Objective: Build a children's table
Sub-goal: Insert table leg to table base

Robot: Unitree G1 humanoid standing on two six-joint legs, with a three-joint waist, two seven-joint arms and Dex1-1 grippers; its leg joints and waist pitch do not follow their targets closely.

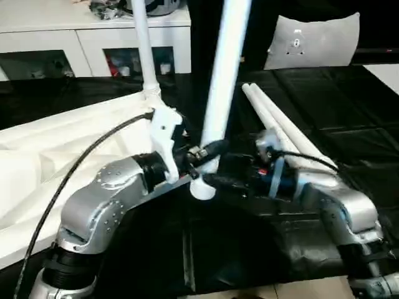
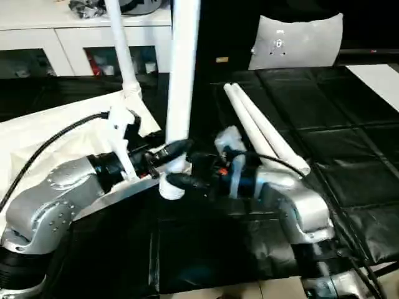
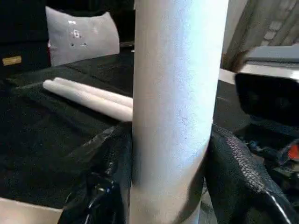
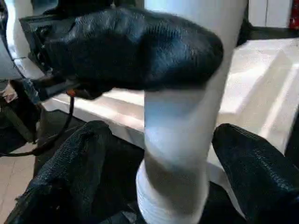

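Left end effector (image 1: pixel 198 163) grips upright leg (image 1: pixel 221 75); right end effector (image 1: pixel 215 180) open beside.

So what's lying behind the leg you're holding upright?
Behind the held leg, two more legs lie side by side on the black table, with a grey chair further back. Their near ends are hidden by the right arm.

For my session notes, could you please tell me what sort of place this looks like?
Probably an indoor lab or workroom staged like a living space: a large work table under a quilted black cover, low white cabinets with glass doors along the back, and a grey chair beyond.
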